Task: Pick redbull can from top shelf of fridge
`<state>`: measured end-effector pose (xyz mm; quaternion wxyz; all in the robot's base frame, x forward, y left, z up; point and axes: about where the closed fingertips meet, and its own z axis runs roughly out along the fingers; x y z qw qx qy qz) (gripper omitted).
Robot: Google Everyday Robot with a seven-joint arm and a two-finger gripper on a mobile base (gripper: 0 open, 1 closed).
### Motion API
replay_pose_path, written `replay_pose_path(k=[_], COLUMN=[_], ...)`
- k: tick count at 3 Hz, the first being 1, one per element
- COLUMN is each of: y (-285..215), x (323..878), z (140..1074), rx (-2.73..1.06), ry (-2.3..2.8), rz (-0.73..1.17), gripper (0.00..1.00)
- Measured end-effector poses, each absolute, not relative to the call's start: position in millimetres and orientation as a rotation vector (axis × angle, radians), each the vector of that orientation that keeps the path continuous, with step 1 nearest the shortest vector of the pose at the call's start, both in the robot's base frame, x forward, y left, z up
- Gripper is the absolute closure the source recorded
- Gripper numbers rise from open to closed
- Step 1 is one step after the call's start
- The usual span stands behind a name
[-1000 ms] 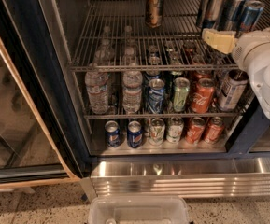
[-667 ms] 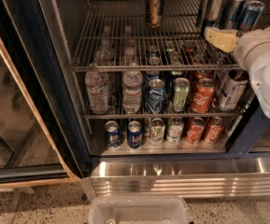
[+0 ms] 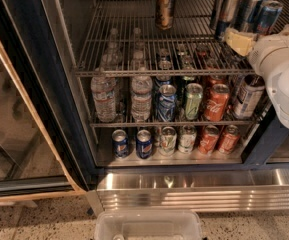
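The redbull can, slim and blue-and-silver, stands at the right end of the top shelf of the fridge. It is the rightmost of several look-alike slim cans. My gripper, cream-coloured on a white arm, is at the top shelf's right end. It is just in front of and below these cans, close to the redbull can. A brown-gold can stands alone at the back middle of the top shelf.
The middle shelf holds water bottles and mixed cans. The bottom shelf holds Pepsi cans and other cans. The glass door stands open at the left. A ribbed steel base and a clear plastic bin are below.
The gripper has crept very slightly toward the slim cans. Nothing else has moved.
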<state>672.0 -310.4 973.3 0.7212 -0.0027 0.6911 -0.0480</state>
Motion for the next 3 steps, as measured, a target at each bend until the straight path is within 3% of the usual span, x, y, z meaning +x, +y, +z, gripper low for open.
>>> replay_pose_path(k=[1,3], y=[-311,-335], x=[673,703], z=[972,972], rx=[-0.006,0.012], ry=[1.526,1.520], rz=[-0.104,-0.154], gripper=[0.29,0.23])
